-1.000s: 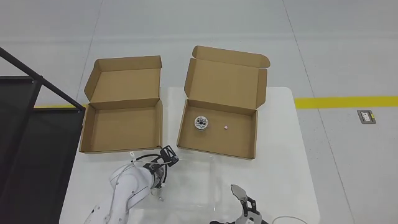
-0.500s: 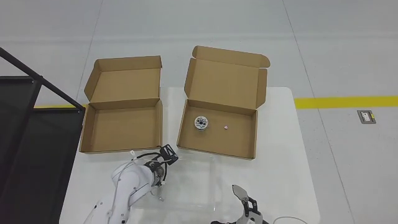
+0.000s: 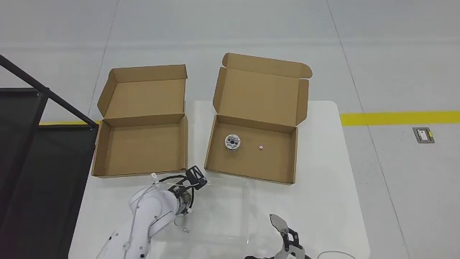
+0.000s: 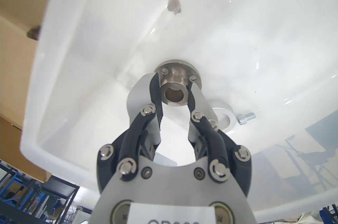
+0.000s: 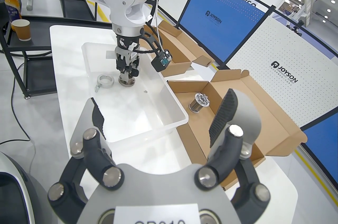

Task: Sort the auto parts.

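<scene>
Inside the clear plastic bin [image 5: 176, 121] stands a flanged metal bushing [image 4: 174, 95], upright on its flange. My left gripper [image 4: 173, 81] comes down from above and is shut on the bushing's sleeve; from the right wrist view, the same left gripper [image 5: 127, 74] holds the bushing [image 5: 127, 82]. A silver ring [image 4: 225, 117] and a small bolt [image 4: 245, 118] lie beside it, and a small hex nut [image 4: 173, 5] lies farther off. My right gripper [image 5: 161, 114] hangs open over the bin's near end with nothing in it.
Two open cardboard boxes sit behind the bin. The left box [image 3: 140, 151] holds nothing. The right box [image 3: 277, 160] holds a toothed metal cylinder [image 3: 233, 142] and a tiny pink piece [image 3: 260, 145]. A black rack [image 3: 29, 158] stands left of the table.
Almost nothing has changed. The right gripper has stayed where it was. The left arm stays over the bin.
</scene>
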You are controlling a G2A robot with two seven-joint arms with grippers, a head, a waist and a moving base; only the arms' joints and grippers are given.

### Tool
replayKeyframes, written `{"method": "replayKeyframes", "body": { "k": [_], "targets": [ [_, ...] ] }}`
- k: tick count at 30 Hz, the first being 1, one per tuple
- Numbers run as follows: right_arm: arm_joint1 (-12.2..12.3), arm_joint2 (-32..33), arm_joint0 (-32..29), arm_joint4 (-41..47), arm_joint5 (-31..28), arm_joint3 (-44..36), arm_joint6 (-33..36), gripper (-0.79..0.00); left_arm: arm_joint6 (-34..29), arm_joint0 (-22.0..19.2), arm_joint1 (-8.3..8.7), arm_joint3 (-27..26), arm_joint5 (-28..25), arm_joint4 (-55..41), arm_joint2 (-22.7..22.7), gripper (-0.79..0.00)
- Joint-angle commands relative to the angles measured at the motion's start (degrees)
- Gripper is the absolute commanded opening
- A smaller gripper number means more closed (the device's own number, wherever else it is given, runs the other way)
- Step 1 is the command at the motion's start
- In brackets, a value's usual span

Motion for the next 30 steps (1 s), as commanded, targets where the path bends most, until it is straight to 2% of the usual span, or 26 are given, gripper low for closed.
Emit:
{"method": "replayKeyframes", "body": {
  "k": [1, 8, 12, 15, 17, 23, 27, 30],
  "targets": [
    [0.1, -0.1, 0.2, 0.1, 0.0, 0.1, -0.1, 0.000, 0.7, 1.2, 0.24, -2.6, -0.5, -0.7, -1.0, -0.785],
    [0.3, -0.7, 0.9, 0.4, 0.0, 0.5, 0.2, 0.000, 2.4, 7.7, 1.60, -14.7, -4.6, -7.4, -8.0, -0.785],
    [0.4, -1.2, 1.3, 0.5, -0.1, 0.6, 0.6, 0.000, 4.8, 11.6, 2.54, -20.3, -8.8, -16.3, -14.9, -0.785],
    [0.5, -1.4, 1.5, 0.7, -0.1, 0.6, 0.9, 0.000, 7.0, 13.9, 3.23, -22.3, -11.3, -22.6, -20.8, -0.785],
    [0.6, -1.6, 1.6, 0.6, -0.1, 0.5, 1.0, 0.000, 9.0, 15.2, 3.60, -22.8, -12.7, -26.9, -24.2, -0.785],
    [0.8, -2.0, 1.8, 0.7, 0.0, 0.4, 1.5, 0.000, 18.0, 18.2, 4.82, -20.6, -22.5, -41.2, -35.0, -0.785],
    [0.8, -2.3, 1.9, 1.0, 0.2, 0.3, 1.9, 0.000, 22.0, 19.8, 5.51, -18.1, -27.1, -47.7, -39.4, -0.785],
    [0.9, -2.5, 2.1, 1.1, 0.3, 0.4, 2.2, 0.000, 24.1, 20.7, 5.99, -16.3, -31.0, -51.8, -41.0, -0.785]
  ]
}}
